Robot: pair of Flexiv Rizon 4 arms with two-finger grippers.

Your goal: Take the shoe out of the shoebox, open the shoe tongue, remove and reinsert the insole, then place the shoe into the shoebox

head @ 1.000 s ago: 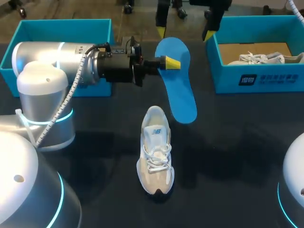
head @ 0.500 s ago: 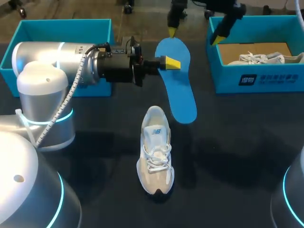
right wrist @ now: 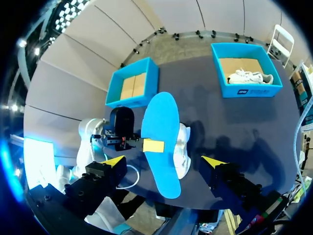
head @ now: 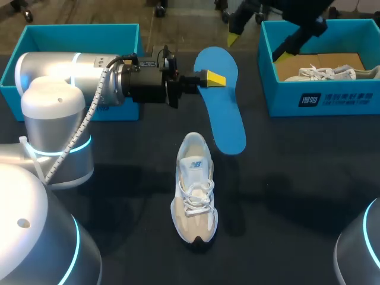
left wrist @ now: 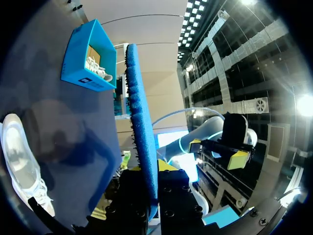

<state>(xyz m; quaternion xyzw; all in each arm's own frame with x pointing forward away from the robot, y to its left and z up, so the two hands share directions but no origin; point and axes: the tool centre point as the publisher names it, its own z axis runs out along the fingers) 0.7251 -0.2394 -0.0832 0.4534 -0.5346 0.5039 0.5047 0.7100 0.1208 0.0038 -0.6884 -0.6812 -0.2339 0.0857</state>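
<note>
My left gripper is shut on a blue insole and holds it above the table, between the two boxes. In the left wrist view the insole shows edge-on, clamped between the fingers. A white and beige shoe lies on the dark table under and in front of it, toe toward me. My right gripper hangs high at the back with its fingers wide open and empty. From the right wrist view, the right gripper looks down on the insole and the shoe.
A blue shoebox at the back right holds a second white shoe. Another blue shoebox stands at the back left, behind my left arm. Bare tabletop lies to the right of the shoe.
My right gripper has swung to the right at the back, from above the insole's far end toward the right shoebox. The left arm, insole and shoe have stayed put.
</note>
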